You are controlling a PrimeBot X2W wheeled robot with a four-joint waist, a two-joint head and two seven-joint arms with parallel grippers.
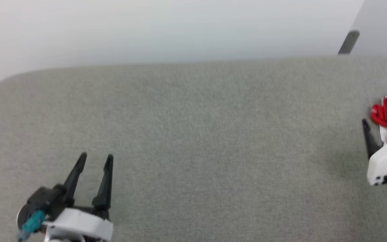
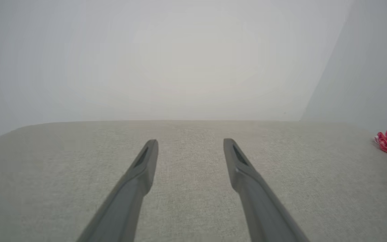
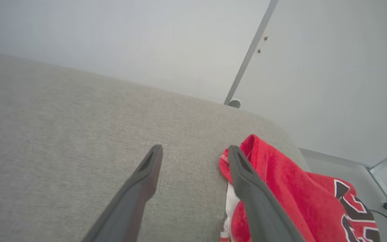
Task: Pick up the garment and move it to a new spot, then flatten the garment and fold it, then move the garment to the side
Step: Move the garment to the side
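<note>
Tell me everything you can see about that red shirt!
The red jersey shirt lies crumpled in a heap near the rounded corner of the grey fabric-covered surface, at the robot's right. It looks like soft knit cloth. A stitched red hem sticks up at the top, some white cloth peeks out underneath, and black letters with white edges show on one fold, too bunched to read. One finger of the open right gripper crosses its edge; whether they touch is unclear.

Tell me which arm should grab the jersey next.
Right. The right claw stands open with one finger at the edge of the crumpled red jersey; the left claw, also open, is far across the grey fabric surface.
</note>
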